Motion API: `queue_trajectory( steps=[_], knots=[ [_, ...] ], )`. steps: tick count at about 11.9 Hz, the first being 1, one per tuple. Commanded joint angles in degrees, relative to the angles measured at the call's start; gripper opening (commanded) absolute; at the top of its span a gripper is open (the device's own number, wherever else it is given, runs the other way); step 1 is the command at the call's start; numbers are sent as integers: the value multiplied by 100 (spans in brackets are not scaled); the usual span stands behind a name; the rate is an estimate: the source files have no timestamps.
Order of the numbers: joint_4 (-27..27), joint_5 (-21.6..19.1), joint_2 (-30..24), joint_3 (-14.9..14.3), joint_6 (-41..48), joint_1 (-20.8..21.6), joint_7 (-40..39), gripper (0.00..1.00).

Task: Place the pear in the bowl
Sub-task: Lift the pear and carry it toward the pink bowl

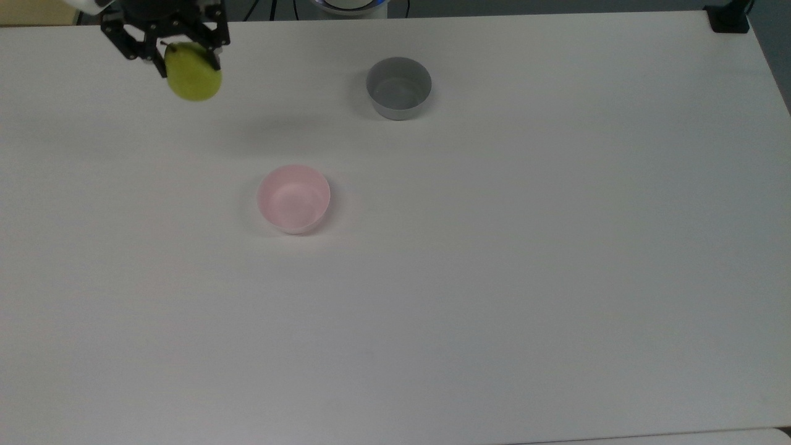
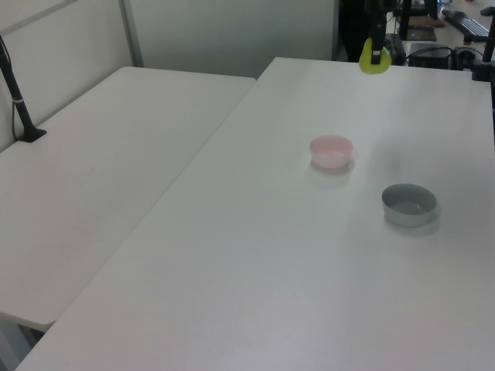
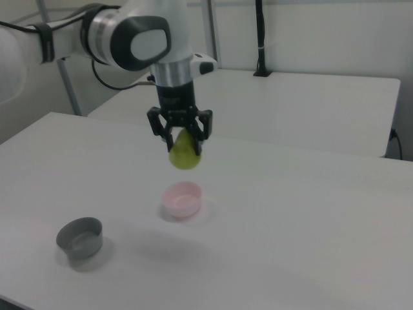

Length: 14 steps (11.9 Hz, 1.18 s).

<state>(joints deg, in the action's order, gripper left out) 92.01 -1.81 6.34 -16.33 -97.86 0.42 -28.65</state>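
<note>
The yellow-green pear (image 1: 193, 79) (image 2: 373, 62) (image 3: 185, 154) hangs in the air, held by my gripper (image 1: 185, 62) (image 3: 183, 144), which is shut on its upper part. It sits high above the white table (image 1: 494, 278), near the top view's upper left. The pale pink bowl (image 1: 293, 198) (image 2: 331, 151) (image 3: 182, 198) stands empty on the table, below and to the right of the pear in the top view. In the right view the pear hangs above the bowl, slightly in front of it.
A grey bowl (image 1: 398, 87) (image 2: 408, 204) (image 3: 80, 237) stands empty on the table, up and right of the pink bowl in the top view. A second white table (image 2: 100, 170) adjoins on the left view's left.
</note>
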Motion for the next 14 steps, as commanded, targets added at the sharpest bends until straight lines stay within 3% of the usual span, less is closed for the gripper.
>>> queue_trajectory(
  steps=[1,6,11,14],
  knots=[
    [125,120,-545,-19,512,326,332,9],
    [203,41,-643,-11,479,889,1325,9],
    [1248,41,-459,-2,-1443,1057,1406,8],
    [1460,67,6,-2,-2183,1074,1397,8]
  ],
)
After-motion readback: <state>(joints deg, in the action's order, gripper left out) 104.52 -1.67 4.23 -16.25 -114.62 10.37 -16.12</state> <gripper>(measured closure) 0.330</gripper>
